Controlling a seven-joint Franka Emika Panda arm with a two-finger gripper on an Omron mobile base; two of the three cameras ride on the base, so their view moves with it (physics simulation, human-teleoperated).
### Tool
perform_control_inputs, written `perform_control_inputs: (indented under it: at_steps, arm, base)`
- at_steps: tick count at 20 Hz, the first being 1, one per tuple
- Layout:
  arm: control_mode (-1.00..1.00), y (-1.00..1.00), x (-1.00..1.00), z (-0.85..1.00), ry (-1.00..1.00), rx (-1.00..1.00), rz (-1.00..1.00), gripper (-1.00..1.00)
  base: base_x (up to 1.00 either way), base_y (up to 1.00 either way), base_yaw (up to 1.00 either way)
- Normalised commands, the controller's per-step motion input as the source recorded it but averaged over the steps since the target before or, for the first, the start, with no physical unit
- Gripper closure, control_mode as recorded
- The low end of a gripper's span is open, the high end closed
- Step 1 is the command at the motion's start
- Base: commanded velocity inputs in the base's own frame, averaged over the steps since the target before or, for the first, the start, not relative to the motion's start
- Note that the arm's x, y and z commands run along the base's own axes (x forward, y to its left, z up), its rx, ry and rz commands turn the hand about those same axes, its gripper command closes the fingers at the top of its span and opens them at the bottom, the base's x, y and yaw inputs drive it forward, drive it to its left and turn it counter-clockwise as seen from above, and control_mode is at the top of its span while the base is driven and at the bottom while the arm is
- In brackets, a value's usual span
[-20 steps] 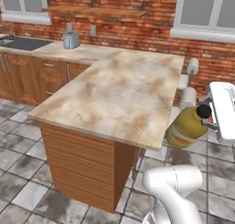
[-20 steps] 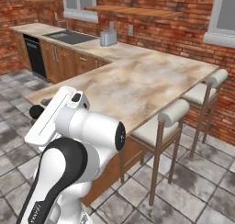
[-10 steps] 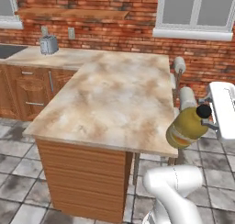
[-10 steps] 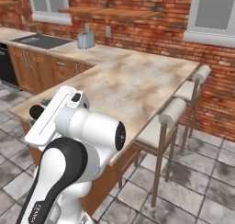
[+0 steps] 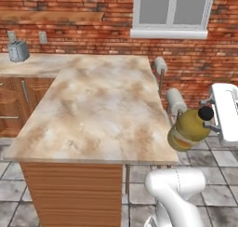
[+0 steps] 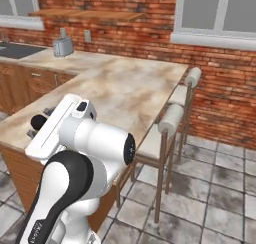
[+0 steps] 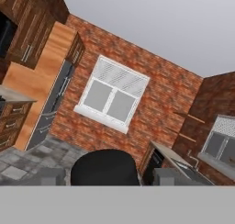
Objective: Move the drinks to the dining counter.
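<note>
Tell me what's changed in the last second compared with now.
The base has driven and turned, so the dining counter now sits square ahead and the toaster has slid to the far left. The hand stays shut on the juice bottle, carried off the counter's right edge beside the stools.

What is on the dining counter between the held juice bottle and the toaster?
Nothing: in the left base view the dining counter is bare stone from the juice bottle to the toaster.

- Red brick wall with a white-framed window.
- Grey tiled floor.
- Wooden shelf mounted on the wall.
- Two cushioned stools.
</note>
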Motion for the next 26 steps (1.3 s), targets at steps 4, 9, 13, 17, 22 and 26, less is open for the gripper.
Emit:
perform_control_inputs:
  at_steps: [4,9,13,17,22,26]
  arm:
    - [1.0,0.0,0.0,0.0,0.0,0.0,0.0,1.0]
    - [1.0,0.0,0.0,0.0,0.0,0.0,0.0,1.0]
    - [1.0,0.0,0.0,0.0,0.0,0.0,0.0,1.0]
    - [1.0,0.0,0.0,0.0,0.0,0.0,0.0,1.0]
    - [1.0,0.0,0.0,0.0,0.0,0.0,0.0,1.0]
    - [1.0,0.0,0.0,0.0,0.0,0.0,0.0,1.0]
  base:
    - [0.58,0.04,-0.3]
    - [0.53,0.26,-0.3]
    - [0.48,0.3,-0.28]
    - [0.29,0.25,-0.25]
    - [0.15,0.23,-0.16]
    - [0.04,0.01,-0.01]
